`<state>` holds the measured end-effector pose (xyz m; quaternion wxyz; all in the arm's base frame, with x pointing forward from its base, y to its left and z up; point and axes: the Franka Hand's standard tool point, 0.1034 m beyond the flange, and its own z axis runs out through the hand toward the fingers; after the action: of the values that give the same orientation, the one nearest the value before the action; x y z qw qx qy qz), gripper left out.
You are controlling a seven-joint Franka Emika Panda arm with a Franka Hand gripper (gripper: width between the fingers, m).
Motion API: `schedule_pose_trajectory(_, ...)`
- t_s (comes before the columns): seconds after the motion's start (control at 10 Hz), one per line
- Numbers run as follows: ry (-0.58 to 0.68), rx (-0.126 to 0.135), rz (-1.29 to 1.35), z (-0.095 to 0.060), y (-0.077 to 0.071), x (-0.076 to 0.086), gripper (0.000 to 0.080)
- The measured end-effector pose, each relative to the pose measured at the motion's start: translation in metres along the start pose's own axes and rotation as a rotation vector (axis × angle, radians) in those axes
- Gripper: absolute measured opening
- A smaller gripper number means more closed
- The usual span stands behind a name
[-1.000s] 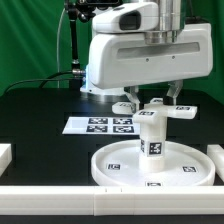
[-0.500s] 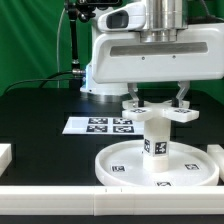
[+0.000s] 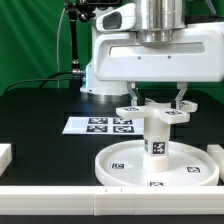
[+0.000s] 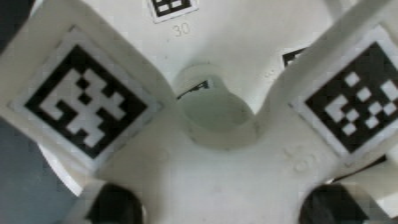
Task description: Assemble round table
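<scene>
The large round disc (image 3: 112, 170) lies flat near the table's front, and the short thick leg (image 3: 155, 139) stands upright at its middle. The four-armed cross base (image 3: 154, 112) sits level on top of the leg. My gripper (image 3: 158, 98) comes straight down over it, one finger on each side of its middle, shut on the cross base. In the wrist view the cross base (image 4: 217, 115) fills the picture, with its tagged arms spreading out, and my dark fingertips (image 4: 111, 205) flank the middle of the cross; the gripper (image 4: 231, 206) is closed on that middle.
The marker board (image 3: 98, 125) lies flat behind the disc toward the exterior view's left. White border rails run along the front (image 3: 60, 196), the left (image 3: 5, 155) and the right (image 3: 215, 152). The arm's white base (image 3: 100, 80) stands at the back.
My hand has turned about its vertical axis, rotating the cross base on top of the leg, and now faces square to the camera. The disc has shifted slightly to the exterior view's right.
</scene>
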<state>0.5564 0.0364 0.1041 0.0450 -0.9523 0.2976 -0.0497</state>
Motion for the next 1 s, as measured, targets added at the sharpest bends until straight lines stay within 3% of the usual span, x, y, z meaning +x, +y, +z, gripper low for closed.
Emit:
schedule_pose_trajectory(0.4, 0.020, 0.020, 0.440, -0.0004, -0.0020, -0.0008, 0.0439)
schedule_pose_trajectory(0.6, 0.021, 0.043, 0.694, 0.0008, -0.0054, -0.0031, 0.0438)
schedule_pose_trajectory(1.0, 0.027, 0.059, 0.876, 0.0021, -0.0054, -0.0019, 0.0438)
